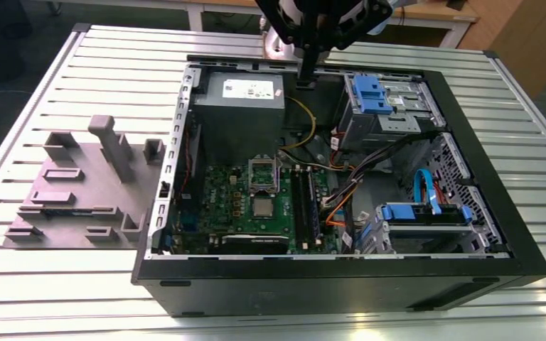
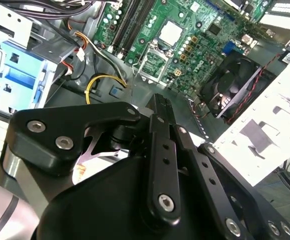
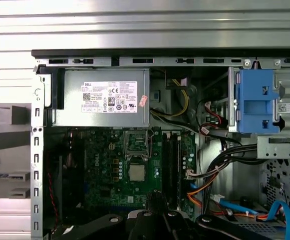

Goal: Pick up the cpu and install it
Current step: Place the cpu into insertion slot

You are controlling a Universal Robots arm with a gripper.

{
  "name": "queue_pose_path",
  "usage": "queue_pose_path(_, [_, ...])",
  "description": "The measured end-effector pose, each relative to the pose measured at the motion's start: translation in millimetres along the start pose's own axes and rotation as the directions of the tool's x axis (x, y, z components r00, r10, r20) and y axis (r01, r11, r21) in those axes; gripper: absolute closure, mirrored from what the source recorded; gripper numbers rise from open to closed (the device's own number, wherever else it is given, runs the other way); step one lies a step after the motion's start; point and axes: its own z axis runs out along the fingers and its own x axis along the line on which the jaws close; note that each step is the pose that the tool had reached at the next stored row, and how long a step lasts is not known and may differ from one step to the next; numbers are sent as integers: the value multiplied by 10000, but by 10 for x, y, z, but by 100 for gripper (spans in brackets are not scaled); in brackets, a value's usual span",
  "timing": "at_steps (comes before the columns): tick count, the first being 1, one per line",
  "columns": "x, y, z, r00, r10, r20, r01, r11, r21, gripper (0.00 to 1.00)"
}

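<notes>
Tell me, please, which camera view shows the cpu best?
The first wrist view: the cpu appears whole and square-on, lying on the green board beside the metal socket frame. The second wrist view also shows it whole, but at a slant. The exterior view shows it from farther off and at an angle.

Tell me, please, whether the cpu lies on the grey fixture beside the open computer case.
Not right: the exterior view shows the cpu lying on the green motherboard inside the open computer case, not on the grey fixture.
</notes>
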Motion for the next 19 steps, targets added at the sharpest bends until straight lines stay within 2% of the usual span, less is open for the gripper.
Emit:
queue_pose_path(3, [0, 0, 1, 10000, 0, 4, 0, 10000, -2, 90])
queue_pose_path(5, [1, 0, 0, 10000, 0, 39, 0, 10000, -2, 90])
queue_pose_path(19, [0, 0, 0, 10000, -1, 59, 1, 10000, -3, 90])
